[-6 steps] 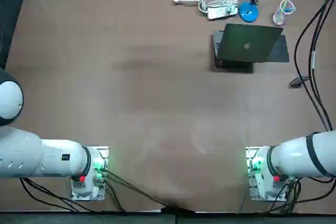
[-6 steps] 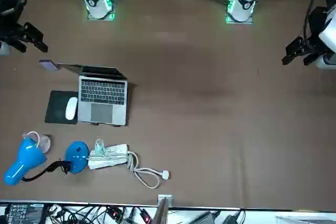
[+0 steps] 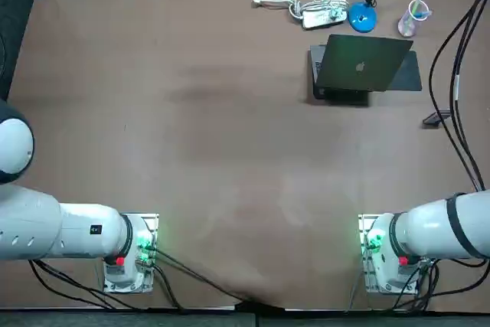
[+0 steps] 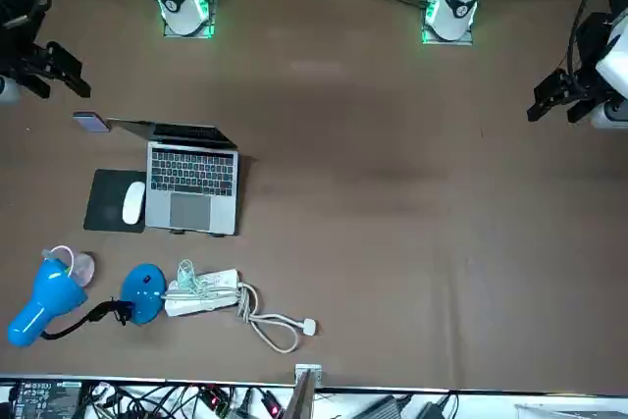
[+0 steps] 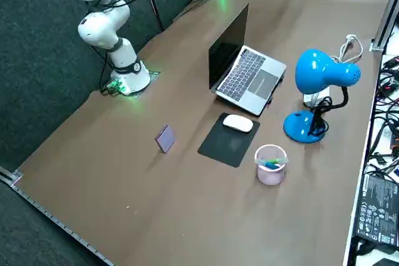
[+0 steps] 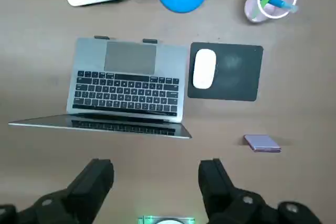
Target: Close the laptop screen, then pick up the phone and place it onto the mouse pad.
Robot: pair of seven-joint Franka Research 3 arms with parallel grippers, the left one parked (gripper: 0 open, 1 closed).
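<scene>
Spread wide, the right gripper [image 6: 156,182] is hovering behind the open laptop [image 6: 128,90] near the worktop's far edge, apparently lining up to close it.

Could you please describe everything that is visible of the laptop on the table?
The laptop looks like silver-grey metal, with black keys, a trackpad and a logo on the lid's back. It is open: the base lies flat on the brown table, the dark screen stands raised, its back toward the robot. A black mouse pad lies close beside it, on the robot's right. The open right pincer hangs on the robot's side of the lid, not touching it.
</scene>
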